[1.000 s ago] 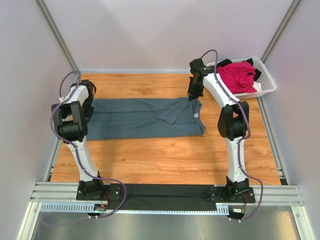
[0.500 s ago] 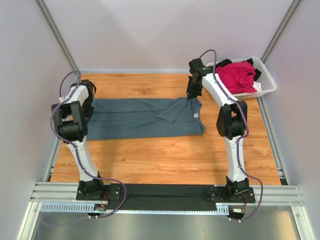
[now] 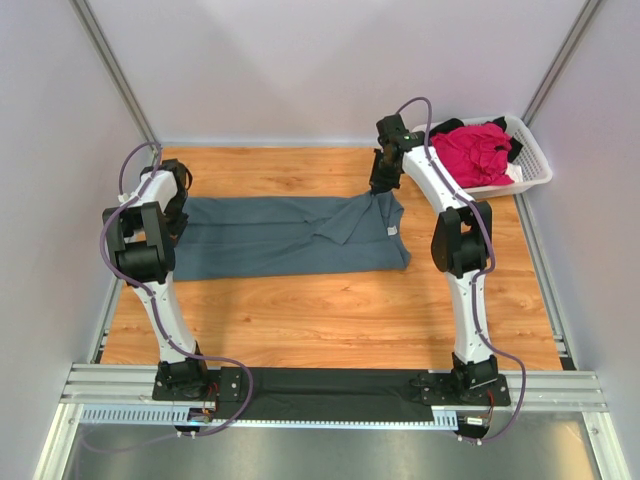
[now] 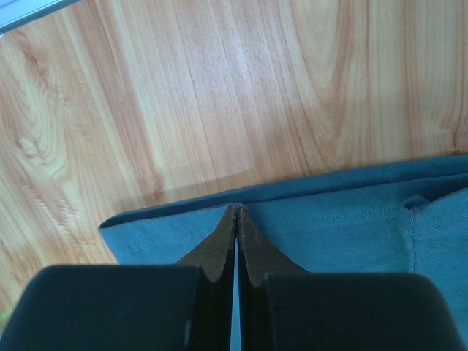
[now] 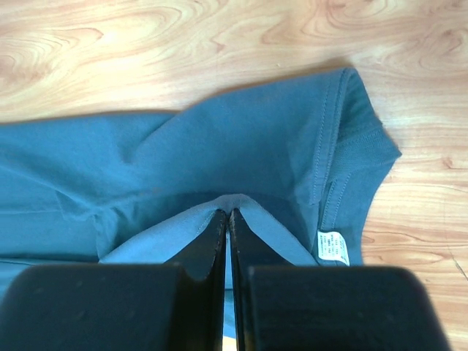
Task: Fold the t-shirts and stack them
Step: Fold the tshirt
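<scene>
Top view: paired pinch on one long edge

Blue-grey shirt point(image 3: 270, 240) lies with its right part drawn up, left of the basket point(image 3: 540, 170), which holds the pink shirt point(image 3: 474, 150). Left gripper point(image 4: 235, 212) and right gripper point(image 5: 228, 215) are each clenched on the same long edge, the right at the end nearer the basket. Judged best: lift both evenly, keep the cloth taut, and lay it on the opposite edge.

Bare tabletop point(image 3: 330, 310) lies open nearside of the blue-grey t-shirt point(image 3: 270, 240); the white basket point(image 3: 537, 163) blocks the far-right corner.
</scene>
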Motion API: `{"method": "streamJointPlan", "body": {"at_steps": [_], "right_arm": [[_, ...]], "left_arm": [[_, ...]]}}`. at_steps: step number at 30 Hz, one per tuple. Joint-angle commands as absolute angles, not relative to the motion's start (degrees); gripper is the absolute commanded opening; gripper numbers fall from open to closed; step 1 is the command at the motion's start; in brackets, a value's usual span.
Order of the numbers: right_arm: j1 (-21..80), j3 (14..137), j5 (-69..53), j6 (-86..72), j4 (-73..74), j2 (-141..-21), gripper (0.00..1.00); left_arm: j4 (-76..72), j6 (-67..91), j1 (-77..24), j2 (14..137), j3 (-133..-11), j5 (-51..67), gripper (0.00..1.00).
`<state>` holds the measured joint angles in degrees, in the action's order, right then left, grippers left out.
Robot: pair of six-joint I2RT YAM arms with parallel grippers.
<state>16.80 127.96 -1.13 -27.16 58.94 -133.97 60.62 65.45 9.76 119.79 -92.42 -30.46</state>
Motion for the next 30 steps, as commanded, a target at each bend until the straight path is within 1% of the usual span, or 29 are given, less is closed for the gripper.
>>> {"method": "streamJointPlan", "body": {"at_steps": [1, 30], "right_arm": [[16.5, 131.3, -2.0, -26.8, 56.3, -134.5, 0.0], [16.5, 131.1, -2.9, -26.3, 54.2, -136.7, 0.0]], "left_arm": [[61.1, 65.5, 10.2, 120.0, -94.6, -31.5, 0.0], [61.1, 65.8, 10.1, 119.5, -94.2, -31.7, 0.0]]}}
